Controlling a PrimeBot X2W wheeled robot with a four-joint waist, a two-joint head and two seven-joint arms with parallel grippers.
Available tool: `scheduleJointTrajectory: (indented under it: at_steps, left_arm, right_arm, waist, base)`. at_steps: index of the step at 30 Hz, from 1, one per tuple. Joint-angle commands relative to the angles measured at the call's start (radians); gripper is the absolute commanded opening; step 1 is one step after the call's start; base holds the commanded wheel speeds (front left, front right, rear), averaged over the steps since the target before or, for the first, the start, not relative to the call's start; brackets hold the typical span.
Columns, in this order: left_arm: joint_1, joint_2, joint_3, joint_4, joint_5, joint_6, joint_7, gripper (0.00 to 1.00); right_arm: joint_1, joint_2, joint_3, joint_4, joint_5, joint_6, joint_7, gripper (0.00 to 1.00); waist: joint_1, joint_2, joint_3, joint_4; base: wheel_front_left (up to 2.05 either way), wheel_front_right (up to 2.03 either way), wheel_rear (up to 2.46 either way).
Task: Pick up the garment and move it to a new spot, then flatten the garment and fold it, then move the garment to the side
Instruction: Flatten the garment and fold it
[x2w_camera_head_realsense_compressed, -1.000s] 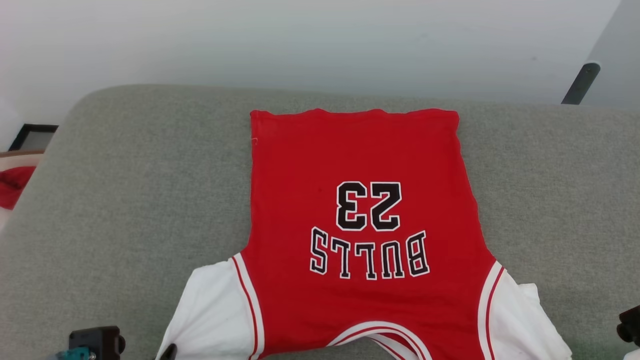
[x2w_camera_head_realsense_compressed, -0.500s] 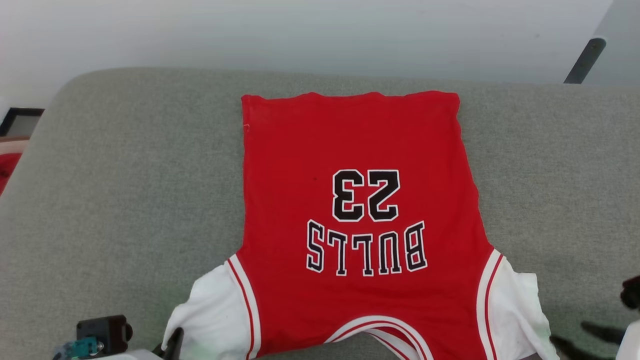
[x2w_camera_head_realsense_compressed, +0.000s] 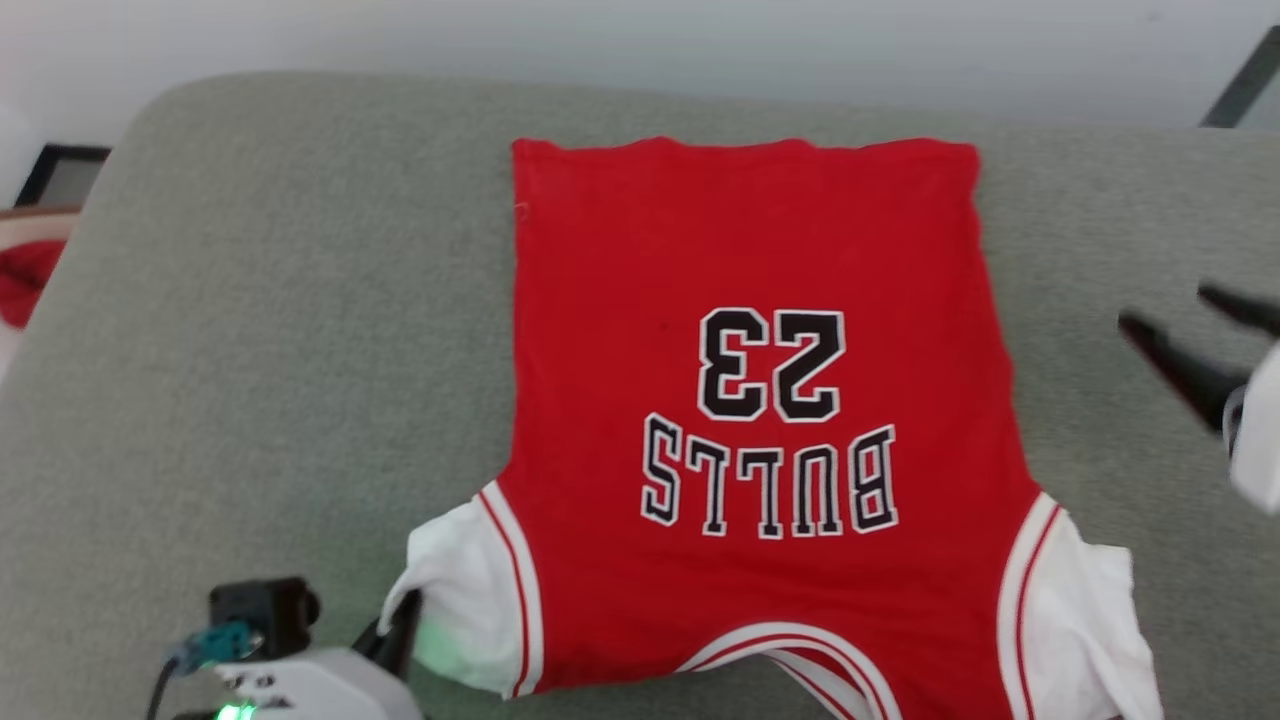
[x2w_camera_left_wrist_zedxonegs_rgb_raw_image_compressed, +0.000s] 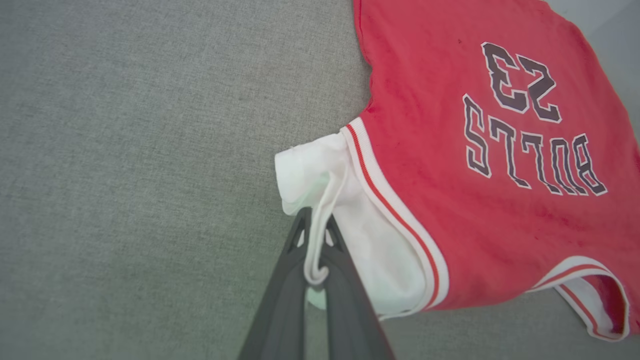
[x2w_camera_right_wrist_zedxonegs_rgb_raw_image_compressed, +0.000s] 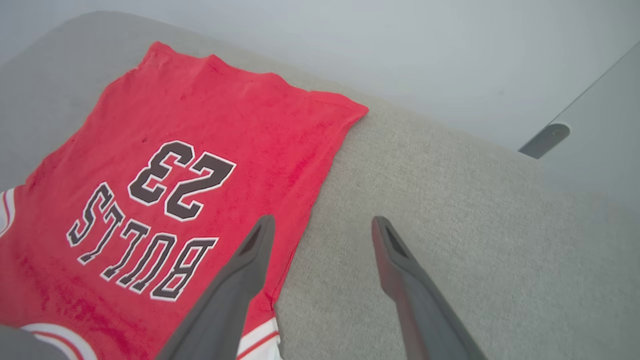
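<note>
- the garment (x2w_camera_head_realsense_compressed: 760, 250) lies spread out flat on the grey bench (x2w_camera_head_realsense_compressed: 250, 350), print side up, hem at the far end and collar nearest the robot
- left end effector (x2w_camera_left_wrist_zedxonegs_rgb_raw_image_compressed: 315, 235) is pinched tight on the edge of the white left sleeve, bunching that corner up a bit
- right end effector (x2w_camera_right_wrist_zedxonegs_rgb_raw_image_compressed: 324, 220) has its fingers wide apart and holds nothing, out past the garment's right edge
- right sleeve looks kinda crumpled
</note>
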Motion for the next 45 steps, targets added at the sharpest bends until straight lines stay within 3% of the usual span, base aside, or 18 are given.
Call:
scheduleJointTrajectory:
  at_steps: [1, 9, 16, 25, 29, 30, 31, 32, 38, 45]
  left_arm:
    - [-0.024, -0.008, -0.008, 0.003, 0.006, -0.01, 0.001, 0.0]
    - [-0.166, -0.082, -0.091, 0.055, 0.034, -0.076, 0.017, 0.0]
    - [-0.267, -0.152, -0.15, 0.118, 0.05, -0.137, 0.006, 0.0]
    - [-0.328, -0.219, -0.189, 0.196, 0.041, -0.19, -0.02, 0.0]
    - [-0.334, -0.235, -0.192, 0.224, 0.033, -0.203, -0.033, 0.0]
    - [-0.334, -0.237, -0.193, 0.23, 0.029, -0.205, -0.036, 0.0]
    - [-0.334, -0.239, -0.192, 0.236, 0.026, -0.208, -0.04, 0.0]
    - [-0.334, -0.24, -0.191, 0.241, 0.025, -0.212, -0.041, 0.0]
    - [-0.331, -0.241, -0.182, 0.267, 0.013, -0.218, -0.053, 0.0]
    - [-0.306, -0.211, -0.151, 0.286, 0.002, -0.204, -0.071, 0.0]
  right_arm:
    - [-0.045, 0.006, 0.011, 0.04, -0.012, 0.0, -0.008, 1.0]
    - [-0.395, 0.005, 0.11, 0.445, -0.052, 0.0, -0.026, 1.0]
    - [-0.591, 0.005, 0.133, 0.736, -0.099, 0.0, -0.023, 1.0]
    - [-0.753, 0.033, 0.062, 1.06, -0.22, 0.0, 0.021, 1.0]
    - [-0.775, 0.078, 0.034, 1.186, -0.281, 0.0, 0.08, 1.0]
    - [-0.777, 0.092, 0.032, 1.215, -0.294, 0.002, 0.103, 0.95]
    - [-0.779, 0.099, 0.034, 1.236, -0.313, 0.003, 0.12, 0.19]
    - [-0.781, 0.109, 0.043, 1.247, -0.324, 0.003, 0.134, 0.0]
    - [-0.814, 0.104, 0.022, 1.271, -0.365, 0.001, 0.11, 0.0]
    - [-0.788, 0.118, 0.064, 1.221, -0.335, 0.001, 0.091, 0.0]
  waist:
    - [0.0, 0.0, 0.038, 0.044]
    - [0.0, 0.0, 0.133, 0.167]
    - [0.0, 0.0, 0.206, 0.265]
    - [0.0, 0.0, 0.265, 0.346]
    - [0.0, 0.0, 0.269, 0.362]
    - [0.0, 0.0, 0.269, 0.364]
    - [0.0, 0.0, 0.268, 0.365]
    - [0.0, 0.0, 0.268, 0.367]
    - [0.0, 0.0, 0.256, 0.357]
    - [0.0, 0.0, 0.203, 0.289]
  base:
    - [0.0, 0.0, 0.0]
    - [0.0, 0.0, 0.0]
    - [0.0, 0.0, 0.0]
    - [0.0, 0.0, 0.0]
    - [0.0, 0.0, 0.0]
    - [0.0, 0.0, 0.0]
    - [0.0, 0.0, 0.0]
    - [0.0, 0.0, 0.0]
    - [0.0, 0.0, 0.0]
    - [0.0, 0.0, 0.0]
